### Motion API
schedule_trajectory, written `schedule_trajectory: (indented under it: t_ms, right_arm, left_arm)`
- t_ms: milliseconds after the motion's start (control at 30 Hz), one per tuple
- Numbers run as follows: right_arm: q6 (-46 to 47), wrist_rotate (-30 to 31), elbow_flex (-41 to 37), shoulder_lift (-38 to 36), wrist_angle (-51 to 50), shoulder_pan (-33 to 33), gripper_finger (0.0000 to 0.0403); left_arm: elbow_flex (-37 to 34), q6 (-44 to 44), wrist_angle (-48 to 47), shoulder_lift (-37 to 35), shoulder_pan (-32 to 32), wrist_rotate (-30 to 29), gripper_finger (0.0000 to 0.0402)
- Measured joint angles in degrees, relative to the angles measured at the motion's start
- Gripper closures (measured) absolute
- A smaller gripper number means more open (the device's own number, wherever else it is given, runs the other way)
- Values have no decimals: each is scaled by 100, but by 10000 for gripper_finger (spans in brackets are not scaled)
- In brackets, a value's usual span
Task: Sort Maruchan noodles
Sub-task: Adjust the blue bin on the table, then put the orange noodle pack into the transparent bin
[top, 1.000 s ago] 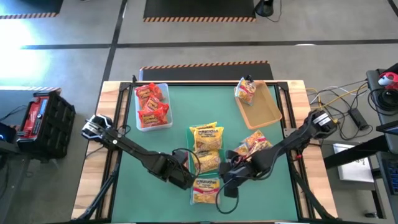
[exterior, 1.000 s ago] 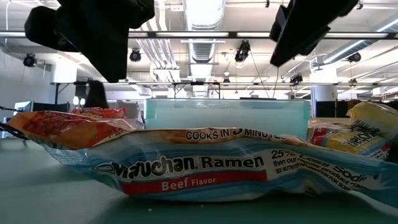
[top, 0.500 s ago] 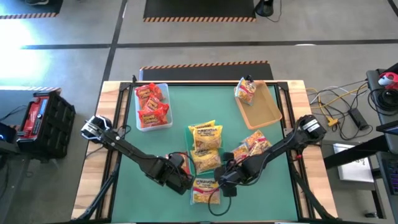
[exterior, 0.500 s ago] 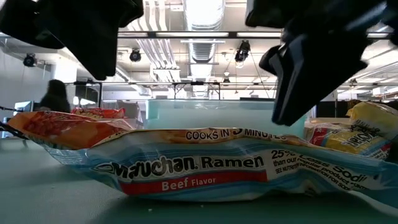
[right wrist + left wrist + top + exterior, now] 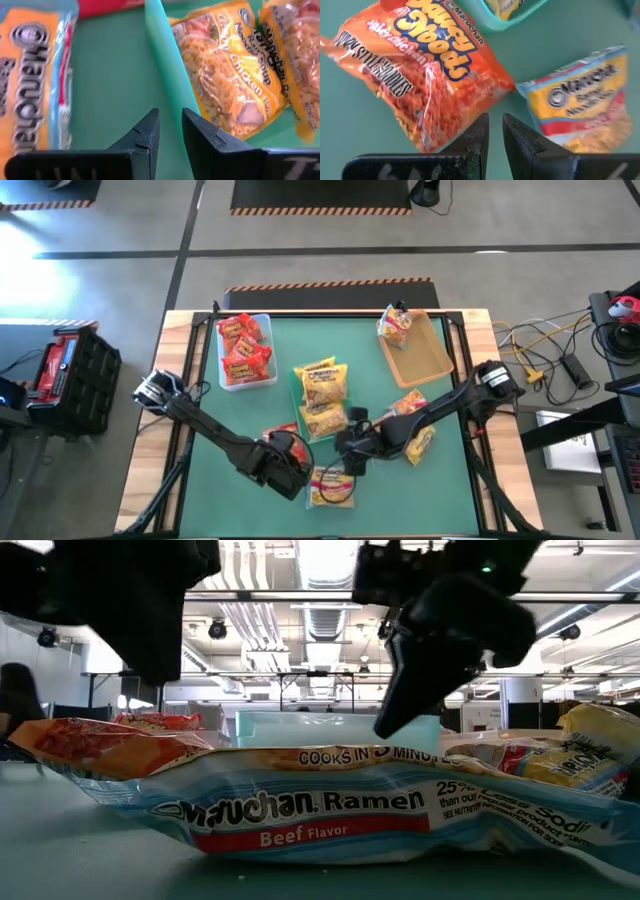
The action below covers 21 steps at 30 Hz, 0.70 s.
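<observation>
A teal bin mid-table holds yellow Maruchan noodles. My right gripper is shut, and its tips are at the bin's near right rim. A red-orange packet and a yellow Beef packet lie flat on the mat. My left gripper hovers shut above the mat between them and holds nothing. Yellow-and-pink packets lie beside the right arm. My right gripper's shut fingers come slanting down from the table's right at the teal bin's near right rim. The bin stands on the mat. The fingertips themselves hide the exact spot where they meet it.
A clear bin with red-orange packets stands at the far left. A tan tray at the far right has one packet leaning on its far corner. Bare green mat lies along the near left and near right.
My right gripper has gone down and toward the table's left, rolling as it went, up to the teal bin. The bin and its yellow packets have slid toward the far left and turned a little. The Beef packet has stayed put.
</observation>
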Motion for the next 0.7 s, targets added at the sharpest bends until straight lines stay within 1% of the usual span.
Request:
schedule_trajectory:
  t_ms: [233,333,467,700]
  right_arm:
    - [-375,7,0,-2,381,-363,330]
    - [-646,138,0,-4,423,-513,330]
    - [-446,114,41,-27,349,-654,330]
    - [-96,-473,213,-264,372,-537,330]
  left_arm:
    - [-2,4,-173,317,0,2,363]
    - [-2,75,-162,367,0,-106,363]
    - [-2,216,-401,367,0,-294,363]
    - [-2,504,-1356,345,0,-270,363]
